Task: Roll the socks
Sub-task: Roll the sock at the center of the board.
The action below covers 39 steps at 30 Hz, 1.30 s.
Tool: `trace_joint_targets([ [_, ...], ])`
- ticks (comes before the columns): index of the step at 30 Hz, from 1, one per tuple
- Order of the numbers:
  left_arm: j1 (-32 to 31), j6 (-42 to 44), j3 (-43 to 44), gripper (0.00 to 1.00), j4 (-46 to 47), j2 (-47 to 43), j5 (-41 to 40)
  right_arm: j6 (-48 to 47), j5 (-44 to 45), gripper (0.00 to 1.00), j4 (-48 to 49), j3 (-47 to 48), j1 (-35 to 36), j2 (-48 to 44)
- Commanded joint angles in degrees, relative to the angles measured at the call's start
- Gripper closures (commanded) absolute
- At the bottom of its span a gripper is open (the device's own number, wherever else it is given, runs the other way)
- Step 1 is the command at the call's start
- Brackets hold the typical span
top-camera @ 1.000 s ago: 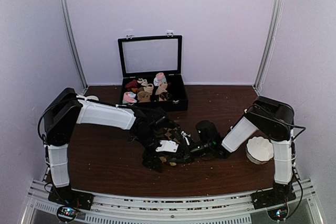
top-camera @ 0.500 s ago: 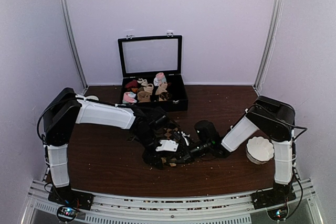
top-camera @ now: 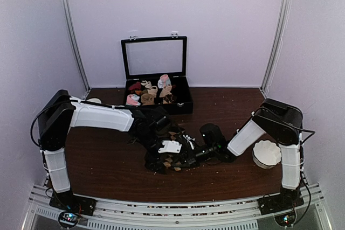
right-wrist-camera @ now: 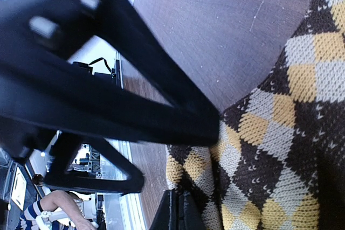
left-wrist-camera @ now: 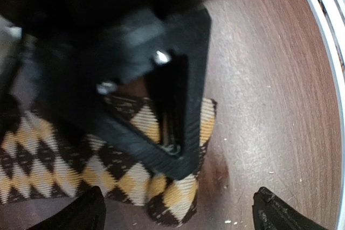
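The socks [top-camera: 171,161], dark brown with tan and grey diamonds, lie bunched on the brown table between both arms. In the left wrist view their end [left-wrist-camera: 54,160] sits between my left gripper's [left-wrist-camera: 178,216] wide-open fingertips [left-wrist-camera: 81,214], which touch nothing. My right gripper [right-wrist-camera: 179,216] is shut, with its tips pressed against the sock fabric [right-wrist-camera: 291,133]. I cannot see any fabric pinched between them. From above, my left gripper [top-camera: 156,162] and my right gripper [top-camera: 180,159] meet over the socks.
An open black case [top-camera: 183,106] with several small sock rolls [top-camera: 148,92] stands at the back. A white bowl [top-camera: 267,153] sits beside the right arm. The table's front rail [left-wrist-camera: 323,25] runs close to the socks.
The left arm's upper links have leaned to the left and its gripper has shifted slightly over the socks. The right arm has stayed in place, still shut.
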Motion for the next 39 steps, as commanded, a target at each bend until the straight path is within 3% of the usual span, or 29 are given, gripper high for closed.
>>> trace_joint_targets([
  [1, 0.3, -2.17, 0.83, 0.02, 2.98, -4.22, -2.79, -1.71, 5.68, 1.0, -13.58, -4.89, -0.83, 7.14],
  [6, 0.44, -6.9, 4.92, 0.02, -0.05, -5.3, -11.11, -1.29, 5.7, 1.0, -12.52, -5.71, -0.84, 7.08],
  [9, 3.58, -17.45, 0.93, 0.02, 8.78, -5.52, -21.51, -1.15, 5.65, 1.0, -11.92, -5.98, -0.85, 7.39],
  [10, 5.4, -17.89, 0.88, 0.02, 6.98, -3.64, -19.09, -1.11, 5.55, 1.0, -11.89, -5.93, -0.85, 7.36],
  [13, 11.94, -13.94, 12.03, 0.02, -10.09, 6.55, 1.42, -1.02, 5.8, 1.0, -11.89, -5.84, -0.86, 6.96],
  [14, 12.43, -14.2, 11.71, 0.02, -8.49, 6.47, 1.32, -0.91, 5.91, 1.0, -11.77, -5.83, -0.9, 6.92],
  [17, 8.85, -11.43, -0.12, 0.02, 5.6, -3.6, -5.08, -0.37, 6.05, 1.0, -11.11, -5.83, -0.89, 7.06],
  [19, 6.66, -8.78, -5.77, 0.02, 10.18, -9.0, -3.83, -0.32, 5.92, 1.0, -11.2, -5.67, -0.83, 7.19],
  [23, 2.83, -4.85, -8.98, 0.09, 10.69, -10.09, -1.68, -0.75, 5.76, 1.0, -12.05, -5.13, -0.93, 7.32],
  [28, 0.24, -4.6, -9.58, 0.11, 12.66, -8.17, -2.1, -0.42, 5.79, 1.0, -11.6, -5.14, -0.96, 7.5],
  [34, -0.44, -2.62, -7.5, 0.36, 11.63, -5.08, -2.7, -0.27, 5.59, 1.0, -11.36, -5.32, -0.93, 7.5],
  [39, -1.09, -1.34, -7.34, 0.35, 11.9, -3.51, -2.99, 0.3, 5.37, 1.0, -10.33, -5.46, -0.95, 7.74],
])
